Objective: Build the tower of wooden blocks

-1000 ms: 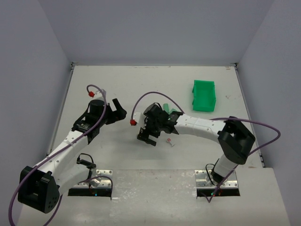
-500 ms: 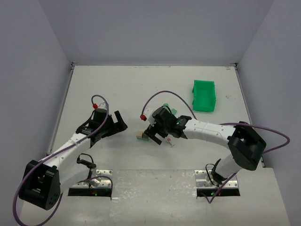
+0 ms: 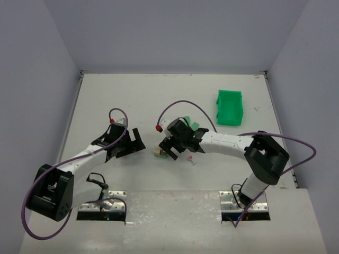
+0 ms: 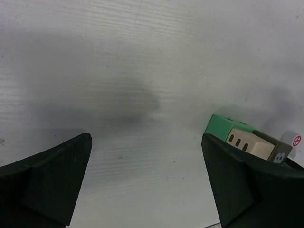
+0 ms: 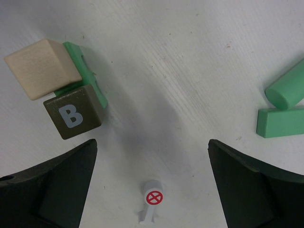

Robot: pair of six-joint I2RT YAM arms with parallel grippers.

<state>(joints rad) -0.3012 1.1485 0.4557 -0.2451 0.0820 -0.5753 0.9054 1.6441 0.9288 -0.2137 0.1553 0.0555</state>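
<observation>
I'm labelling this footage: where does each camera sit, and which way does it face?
Top external: above and behind the bases, looking down on the table; both arms, left gripper and right gripper show.
Left wrist: on the left arm, facing the tabletop and the tan cube; its open fingers show.
Right wrist: looking down at the B cube; its open fingers show.
Both wrist views share the tan cube.
</observation>
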